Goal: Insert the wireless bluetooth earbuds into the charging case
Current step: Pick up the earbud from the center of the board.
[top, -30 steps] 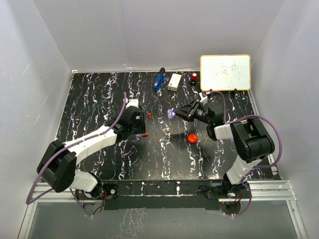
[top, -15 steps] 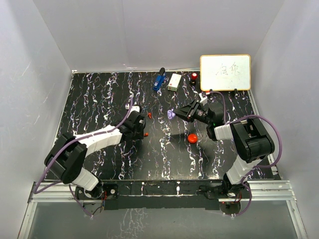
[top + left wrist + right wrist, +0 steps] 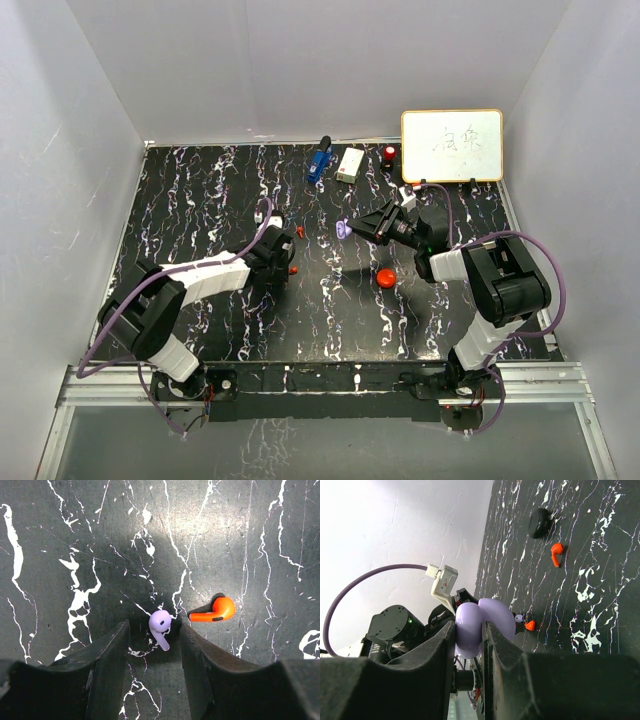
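A purple earbud lies on the black marbled table between the fingers of my left gripper, which is open and straddles it without touching. A red earbud lies just right of the right finger; it also shows in the top view. A second red earbud lies farther back. My left gripper is low over the table. My right gripper is shut on an open purple charging case and holds it above the table, tilted toward the left arm.
A red round case lies near the table's middle. At the back stand a blue gadget, a white box, a small red item and a whiteboard. A dark round object lies on the table.
The left arm has lowered and stretched out, bringing its gripper down onto the table around the purple earbud. The right arm and the purple case have stayed put.
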### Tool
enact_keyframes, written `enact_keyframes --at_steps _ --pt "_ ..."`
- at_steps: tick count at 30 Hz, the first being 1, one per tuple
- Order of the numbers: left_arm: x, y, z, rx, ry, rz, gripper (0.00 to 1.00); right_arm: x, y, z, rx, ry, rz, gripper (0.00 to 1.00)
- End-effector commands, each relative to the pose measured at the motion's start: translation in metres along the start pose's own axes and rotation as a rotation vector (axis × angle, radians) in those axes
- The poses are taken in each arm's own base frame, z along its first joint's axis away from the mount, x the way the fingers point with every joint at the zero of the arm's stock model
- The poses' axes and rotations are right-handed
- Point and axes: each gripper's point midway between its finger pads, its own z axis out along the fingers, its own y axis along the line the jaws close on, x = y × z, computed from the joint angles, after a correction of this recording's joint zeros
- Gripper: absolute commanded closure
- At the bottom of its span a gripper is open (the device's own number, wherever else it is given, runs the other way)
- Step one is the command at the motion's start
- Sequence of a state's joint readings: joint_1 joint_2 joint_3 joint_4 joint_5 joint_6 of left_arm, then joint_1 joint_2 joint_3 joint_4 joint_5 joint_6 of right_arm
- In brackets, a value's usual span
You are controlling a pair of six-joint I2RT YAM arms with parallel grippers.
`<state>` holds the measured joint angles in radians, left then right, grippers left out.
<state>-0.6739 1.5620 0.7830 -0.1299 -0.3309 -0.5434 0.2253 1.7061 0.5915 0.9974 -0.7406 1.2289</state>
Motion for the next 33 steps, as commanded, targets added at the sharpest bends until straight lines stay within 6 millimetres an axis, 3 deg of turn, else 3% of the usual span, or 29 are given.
enact_keyframes --at_steps 1,21,33 --pt "0.0 0.001 0.002 -0.003 0.003 0.0 0.58 -0.004 0.016 0.0 -0.057 -0.007 -0.063 1.0" --pt "0.006 -0.004 0.012 0.007 0.042 0.024 0.64 -0.004 0.016 0.001 -0.057 -0.005 -0.058 1.0" --pt "-0.001 -0.025 0.006 0.126 0.027 0.038 0.64 -0.004 0.015 0.001 -0.062 -0.008 -0.053 1.0"
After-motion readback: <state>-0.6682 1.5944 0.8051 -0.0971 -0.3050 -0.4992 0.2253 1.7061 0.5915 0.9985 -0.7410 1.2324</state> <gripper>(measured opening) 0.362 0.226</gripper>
